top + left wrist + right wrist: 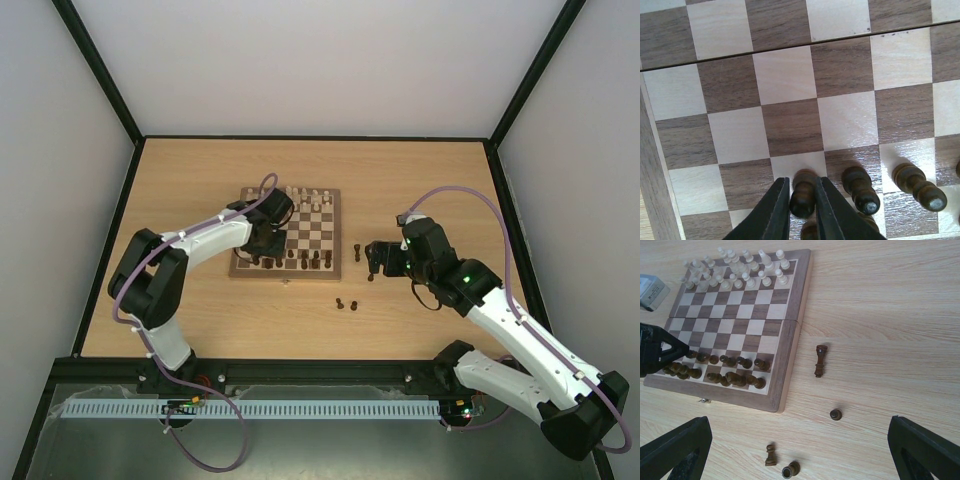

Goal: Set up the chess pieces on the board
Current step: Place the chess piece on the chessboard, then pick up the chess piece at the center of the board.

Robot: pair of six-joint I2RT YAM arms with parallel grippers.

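Closest to me, low in the right wrist view, four dark strays (835,414) sit on the tabletop (880,315) off the board's right edge. One is lying flat and the other three are nearer the bottom of the frame. My right hand (799,421) hangs over them with fingers spread wide and nothing in it.

Next out is the board (790,350), with dark men crowding its two near rows at lower left of that frame. My left hand (802,182) is down at the left end, pinched on one dark piece (802,200) at bottom centre of the left wrist view. Two more stand just beside it on the right.

So I reckon I'm mid-placement. Next I need to let go gently and lift straight up, because those neighbours are close enough to clip. After that, the strays need fetching.

Farthest off, the white pieces (735,270) fill the far rows, upper left. No brand or writing I can read anywhere.
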